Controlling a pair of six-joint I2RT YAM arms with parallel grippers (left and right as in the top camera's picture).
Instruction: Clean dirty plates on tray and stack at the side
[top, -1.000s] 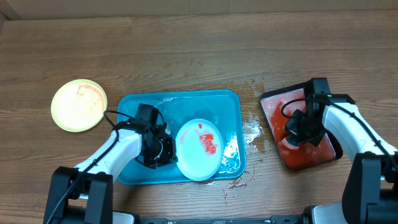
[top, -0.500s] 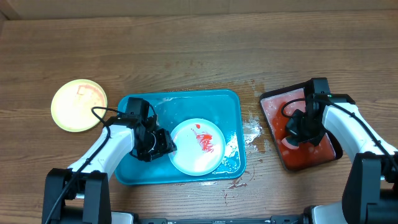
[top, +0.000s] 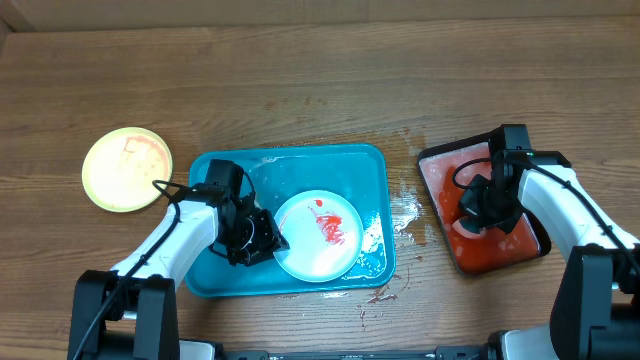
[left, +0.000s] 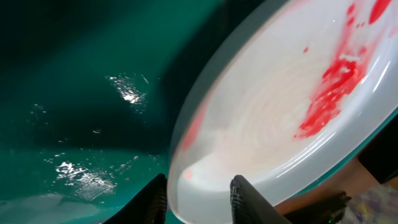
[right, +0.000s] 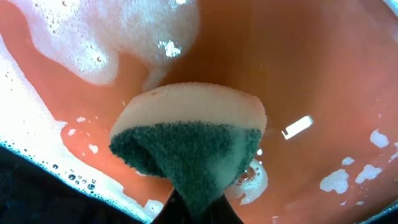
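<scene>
A pale blue-white plate (top: 318, 235) with a red sauce smear lies in the turquoise tray (top: 350, 170). My left gripper (top: 265, 240) is at the plate's left edge. In the left wrist view its fingers (left: 199, 202) straddle the rim of the plate (left: 280, 112), part open, above the wet tray floor (left: 74, 74). A pale yellow-green plate (top: 125, 168) sits on the table to the left of the tray. No third plate shows apart from it. My right gripper (top: 478, 215) is shut on a green-and-cream sponge (right: 186, 137), fingers (right: 196, 211) low in the frame.
A smaller black tray (top: 440, 160) with foamy red liquid (right: 311, 62) stands right of the turquoise tray, and the sponge hangs over it. Water and red spatter lie on the wooden table between the two trays (top: 405, 210).
The blue-white plate went from tilted up at the tray's front to lying lower in the tray. My left gripper barely moved and opened partway. The right arm stayed put.
</scene>
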